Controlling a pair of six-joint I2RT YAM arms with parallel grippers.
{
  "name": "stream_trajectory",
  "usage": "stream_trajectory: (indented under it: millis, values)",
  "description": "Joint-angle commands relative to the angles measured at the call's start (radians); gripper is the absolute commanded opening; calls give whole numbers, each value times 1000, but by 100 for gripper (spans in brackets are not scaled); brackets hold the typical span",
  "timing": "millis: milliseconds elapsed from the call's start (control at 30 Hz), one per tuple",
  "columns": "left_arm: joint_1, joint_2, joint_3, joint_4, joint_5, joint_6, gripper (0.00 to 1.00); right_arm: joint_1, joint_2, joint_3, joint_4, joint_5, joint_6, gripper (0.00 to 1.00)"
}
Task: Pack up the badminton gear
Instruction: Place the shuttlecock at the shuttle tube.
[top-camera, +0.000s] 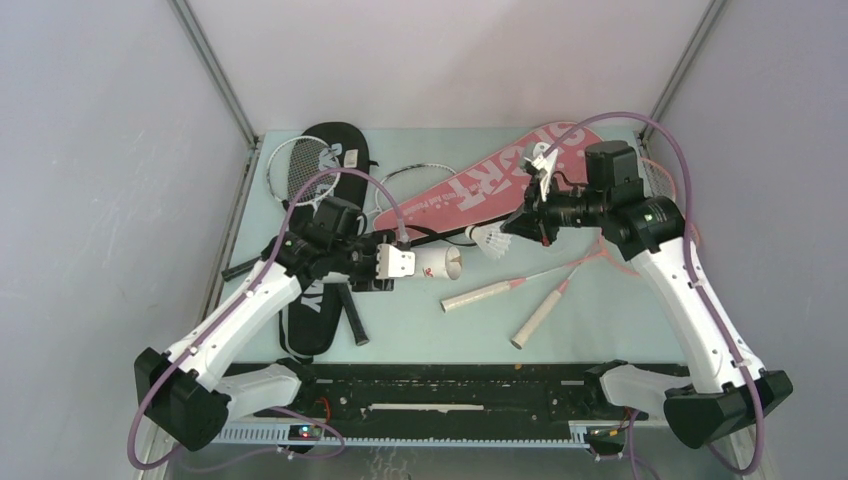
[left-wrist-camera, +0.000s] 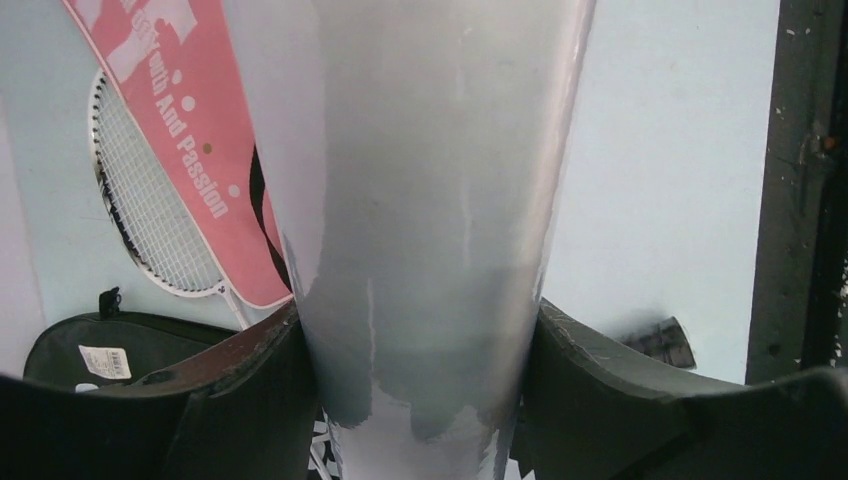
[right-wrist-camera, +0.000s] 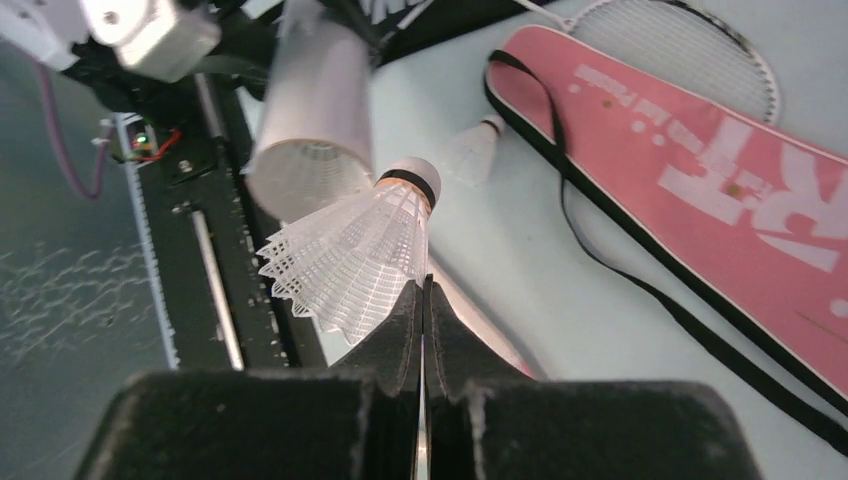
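The pale counter (top-camera: 600, 330) carries most of the gear loose. The pink cover (top-camera: 490, 180) lies flat beyond the right hand (right-wrist-camera: 422, 310). The black cover (top-camera: 335, 140) stretches from beyond the left hand (left-wrist-camera: 418, 340) back under its arm. A white-framed racket (top-camera: 295, 165) rests against the black cover's far end, well apart from either hand. Two pink rackets (top-camera: 480, 293) lie nearer the arm bases, between the two hands.

The left hand is clamped around the white tube (top-camera: 438, 265), with one finger pressed on each side. The tube seems raised off the counter. Its long axis runs across toward the right hand, and its open mouth faces that way. The right hand's fingers are pressed together and pinch a shuttlecock (right-wrist-camera: 350, 260) by the edge of its feather skirt, the cork nose pointing away from the hand. A second shuttlecock (right-wrist-camera: 470, 150) lies on the counter just past it, blurred in the wrist view.

As I judge it, the next move turns on alignment. The held shuttlecock sits just short of the tube mouth and a little to one side of the tube's axis. The right hand is the nearer one, so it must bring the nose in line with the mouth before easing the shuttlecock in
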Motion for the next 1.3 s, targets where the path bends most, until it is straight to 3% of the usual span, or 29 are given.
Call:
stream_trajectory:
  millis: [0, 433, 733, 867, 1267]
  values:
    - [-4, -5, 77, 78, 60, -52, 59, 0, -21, -24, -43, -130, -32, 0]
    - [-5, -1, 72, 111, 166, -140, 58, 62, 12, -41, -9, -202, 15, 0]
    - [-20, 9, 74, 111, 179, -148, 58, 155, 63, -42, 59, -125, 92, 0]
    - [-30, 8, 61, 106, 184, -136, 58, 223, 63, -42, 64, -1, 69, 0]
    - [-36, 25, 66, 86, 216, -121, 58, 272, 38, -41, 62, 162, 23, 48]
